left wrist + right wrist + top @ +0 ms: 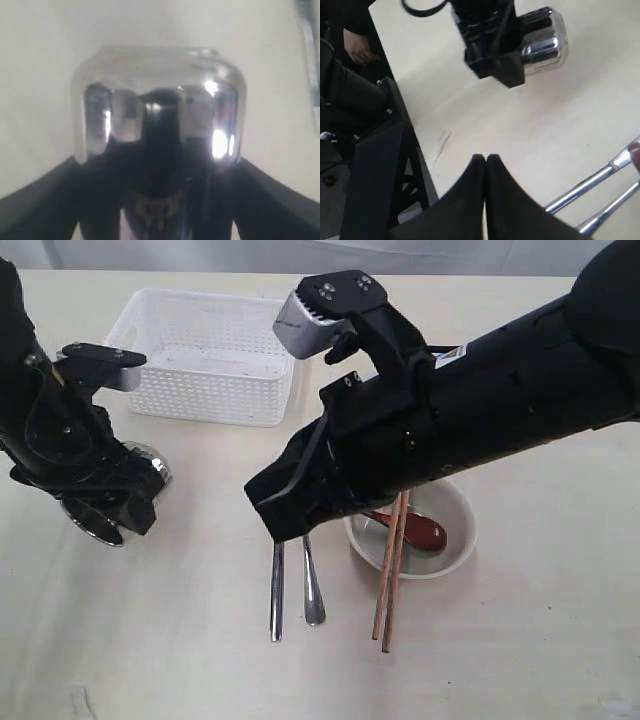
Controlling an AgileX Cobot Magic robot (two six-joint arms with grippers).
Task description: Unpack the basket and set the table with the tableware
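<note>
Left claw (160, 200) clamps the steel cup (160, 95); right claw (485, 161), tips pressed together, holds nothing above the pale cream surface (540, 120).

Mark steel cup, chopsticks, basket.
steel cup (160, 90), left wrist view, shiny side wall.
chopsticks (386, 580), exterior view, one stick's mid-shaft.
basket (210, 392), exterior view, perforated near wall.

On the cream table (520, 660) the white perforated basket (205, 355) is set at the far side, a steel cup (95, 523) is held tilted at the left, two steel utensils (277, 590) are laid side by side, and two wooden chopsticks (390, 570) are leaned on the pale bowl (457, 540) holding a red-brown spoon (425, 532).
</note>
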